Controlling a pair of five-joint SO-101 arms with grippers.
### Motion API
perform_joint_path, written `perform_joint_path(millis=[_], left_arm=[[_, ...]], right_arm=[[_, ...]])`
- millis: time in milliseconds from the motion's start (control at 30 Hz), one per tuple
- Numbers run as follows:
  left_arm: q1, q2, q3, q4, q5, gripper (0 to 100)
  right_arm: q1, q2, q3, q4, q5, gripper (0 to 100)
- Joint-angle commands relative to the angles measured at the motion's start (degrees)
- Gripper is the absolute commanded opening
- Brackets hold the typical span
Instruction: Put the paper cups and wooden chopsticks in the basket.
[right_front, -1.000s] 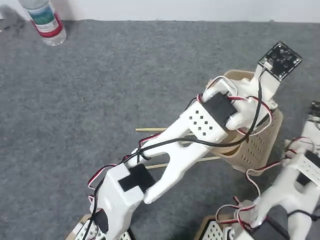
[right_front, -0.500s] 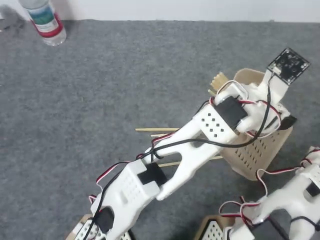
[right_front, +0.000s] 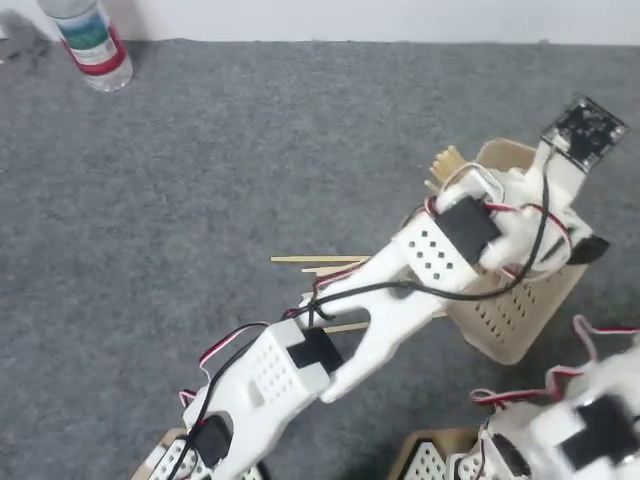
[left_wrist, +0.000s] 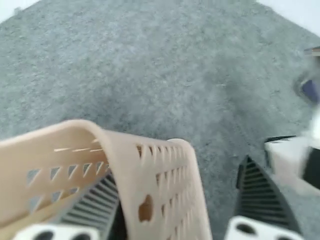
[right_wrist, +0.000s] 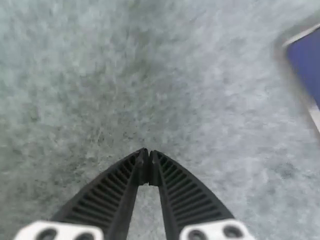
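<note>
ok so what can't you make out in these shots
Inside of the basket, high view: the left arm covers it, so its contents cannot be told.
Ends of the chopsticks, high view: they run under that arm; count unclear.
The blue object, right wrist view: blurred, cut off by the edge.
Top of the bottle, high view: cut off by the edge.

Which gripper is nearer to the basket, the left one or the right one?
Left. The left gripper is open astride the wall of the basket; the right gripper is shut over bare carpet, away from it.
</note>
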Motion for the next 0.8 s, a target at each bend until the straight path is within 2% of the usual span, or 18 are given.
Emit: perform_joint_path(millis=[0,233,533,767], left_arm=[[1.7,-0.5,-3.7,2.2,0.8,30],[-0.8,-0.1,-4.7,3.5,0.9,30],[-3.2,0.9,-4.0,6.7,0.9,30],[-3.2,6.9,-3.9,5.1,0.7,30]], right_arm=[[0.4,5.8,-8.5,2.9,0.3,0.8],[-3.5,5.4,-17.6,13.1,-2.2,0.8],[-9.0,-7.6,-24.8,25.0,-3.3,0.8],[-9.3,-14.2,-42.0,38.4,-3.3,0.8]])
